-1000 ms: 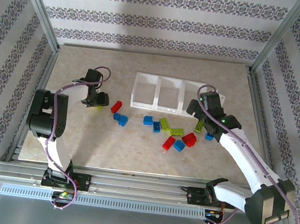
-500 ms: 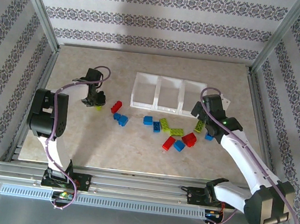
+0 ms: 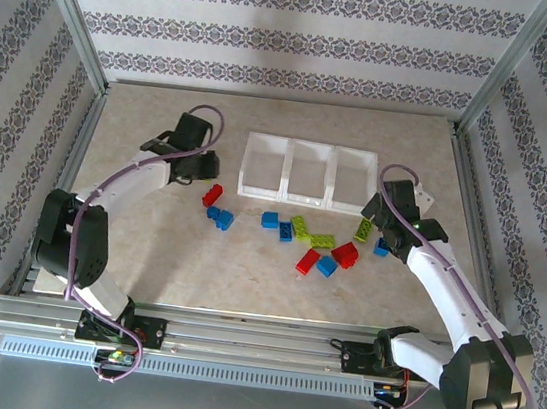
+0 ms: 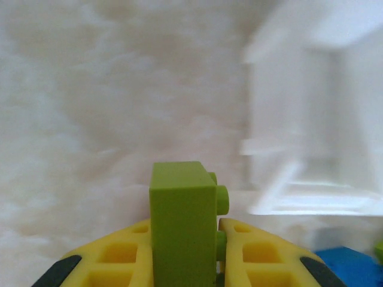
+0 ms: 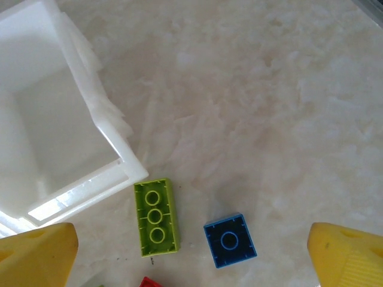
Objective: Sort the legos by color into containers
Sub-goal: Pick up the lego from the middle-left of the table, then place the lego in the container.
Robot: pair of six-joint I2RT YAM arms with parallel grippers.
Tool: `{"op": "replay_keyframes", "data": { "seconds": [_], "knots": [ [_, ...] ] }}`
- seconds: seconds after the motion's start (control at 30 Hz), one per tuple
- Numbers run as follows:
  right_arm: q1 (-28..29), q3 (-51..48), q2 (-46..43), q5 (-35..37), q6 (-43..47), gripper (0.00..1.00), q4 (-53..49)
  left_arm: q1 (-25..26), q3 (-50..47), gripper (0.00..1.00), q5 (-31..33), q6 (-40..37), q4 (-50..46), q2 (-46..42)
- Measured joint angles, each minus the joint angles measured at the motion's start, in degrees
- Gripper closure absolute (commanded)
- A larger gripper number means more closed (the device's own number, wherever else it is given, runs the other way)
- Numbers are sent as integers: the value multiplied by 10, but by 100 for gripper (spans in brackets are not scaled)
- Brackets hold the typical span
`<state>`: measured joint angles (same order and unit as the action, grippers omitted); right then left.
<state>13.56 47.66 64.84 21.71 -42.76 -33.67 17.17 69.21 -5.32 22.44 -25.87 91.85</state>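
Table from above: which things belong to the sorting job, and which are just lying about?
Belonging to the job:
- white tray
- red bricks, blue bricks and green bricks, loose on the table
- another green brick, held in the left gripper

Just surroundings:
- patterned walls
- metal frame

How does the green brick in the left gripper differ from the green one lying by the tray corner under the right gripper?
The held green brick is clamped in the shut left gripper, studs facing sideways; the loose green brick lies flat on the table beside the tray, untouched, three rings facing up, under the open right gripper. Both are lime green.
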Motion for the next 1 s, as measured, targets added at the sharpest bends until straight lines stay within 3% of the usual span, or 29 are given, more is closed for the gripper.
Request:
{"op": "replay_keyframes", "data": {
  "seconds": [0.17, 0.33, 0.7, 1.0],
  "knots": [
    [-10, -18, -16, -2, -9, 2, 0, 91, 77, 84, 14, 6, 4, 37],
    [-24, -41, -37, -8, -11, 2, -3, 141, 160, 84, 42, 6, 1, 120],
    [-71, -88, -96, -22, -15, 2, -23, 155, 229, 83, 98, 19, -38, 223],
    [-82, -101, -95, -36, -15, 2, -29, 155, 261, 73, 135, 27, -55, 259]
  ]
}}
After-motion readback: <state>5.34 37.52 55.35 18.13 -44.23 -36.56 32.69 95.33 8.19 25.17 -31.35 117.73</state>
